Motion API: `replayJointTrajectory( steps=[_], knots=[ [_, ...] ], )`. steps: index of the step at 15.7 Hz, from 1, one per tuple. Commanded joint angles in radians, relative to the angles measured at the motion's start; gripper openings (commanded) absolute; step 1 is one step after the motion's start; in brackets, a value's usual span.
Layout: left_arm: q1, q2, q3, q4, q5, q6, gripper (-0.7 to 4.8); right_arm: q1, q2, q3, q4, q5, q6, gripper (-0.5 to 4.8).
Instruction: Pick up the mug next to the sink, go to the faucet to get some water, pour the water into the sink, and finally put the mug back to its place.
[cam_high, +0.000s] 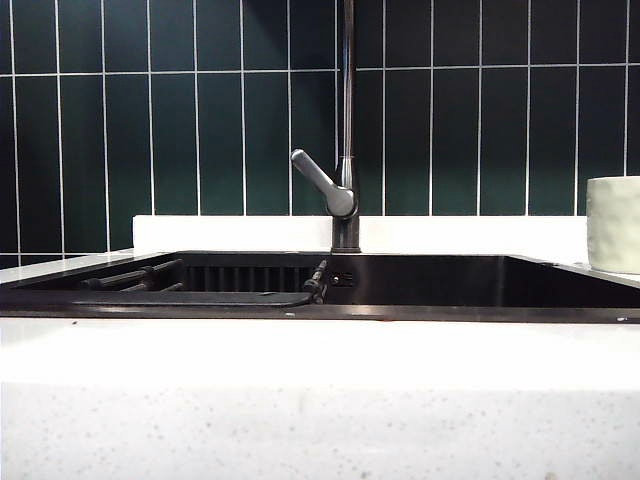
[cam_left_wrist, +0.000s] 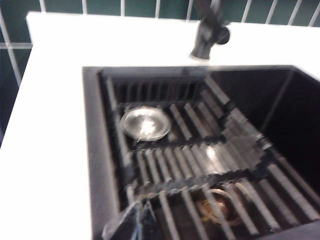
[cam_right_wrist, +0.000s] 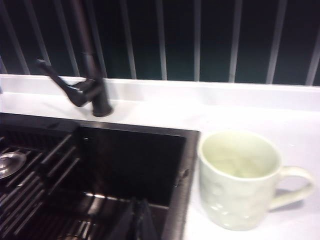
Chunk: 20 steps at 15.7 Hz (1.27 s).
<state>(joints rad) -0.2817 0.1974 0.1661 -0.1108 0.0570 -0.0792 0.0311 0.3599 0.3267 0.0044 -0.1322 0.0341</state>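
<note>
Mug (cam_right_wrist: 239, 180) stands upright on the white desk (cam_right_wrist: 300, 130) just beside the sink (cam_right_wrist: 185, 150), and both the left gripper (cam_left_wrist: 141, 222) and right gripper (cam_right_wrist: 139, 220) hang over the sink with jaws shut and empty, so a careless swing could tip it in.

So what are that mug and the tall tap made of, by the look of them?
The mug looks like glazed ceramic: pale greenish-white, thick-walled, with a dimpled surface and a soft sheen. The faucet seems to be dark metal: a slim upright pipe catching narrow highlights. Its grey lever has a duller, matte finish, metal or plastic, hard to say.
</note>
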Motion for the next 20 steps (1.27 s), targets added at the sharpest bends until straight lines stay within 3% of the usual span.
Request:
replayJointTrajectory(
  steps=[1,6,9,13,18,20],
  knots=[
    [0.0,0.001,-0.066,0.116,-0.019,-0.007,-0.03,0.059,0.023,-0.052,0.06,0.019,-0.002,-0.01],
    [0.0,0.002,-0.136,0.175,-0.066,-0.007,-0.03,0.175,0.09,-0.144,0.094,0.184,-0.002,-0.02],
    [-0.001,0.0,-0.159,0.172,-0.06,-0.032,-0.03,0.196,0.088,-0.222,0.22,0.202,-0.006,-0.02],
    [-0.001,-0.032,-0.158,0.179,-0.044,-0.093,-0.03,0.196,0.029,-0.264,0.233,0.21,-0.003,-0.02],
    [-0.001,-0.147,-0.153,0.098,-0.035,-0.087,-0.03,0.196,-0.114,-0.266,0.185,0.238,-0.005,-0.02],
    [-0.001,-0.196,-0.135,0.027,-0.038,-0.032,-0.03,0.196,-0.174,-0.266,0.163,0.254,-0.005,-0.02]
  ],
)
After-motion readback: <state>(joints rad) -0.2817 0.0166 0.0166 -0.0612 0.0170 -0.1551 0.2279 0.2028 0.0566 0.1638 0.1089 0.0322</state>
